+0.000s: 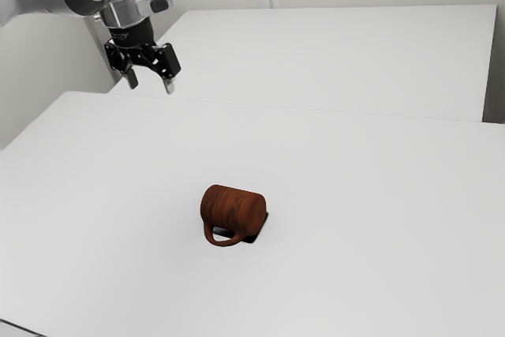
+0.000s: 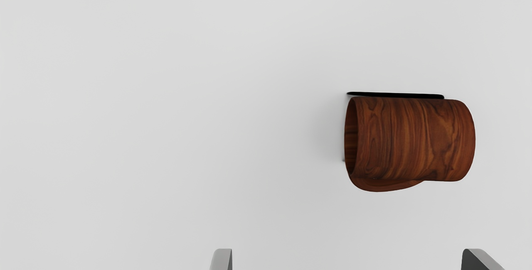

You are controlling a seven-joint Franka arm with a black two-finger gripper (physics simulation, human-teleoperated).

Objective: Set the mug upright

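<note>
The wood-grain mug [image 1: 229, 209] lies on its side, mouth [image 2: 351, 137] toward the exterior view's left, handle [image 2: 386, 186] out sideways. It looks stiff, probably fairly light, its round wall liable to roll or slip; best pinched across the wall, clear of the handle. Beneath is a thin, flat black object on the white table [image 1: 379, 219]; well above, the gripper [image 1: 150, 84] points down, wide open and empty
</note>
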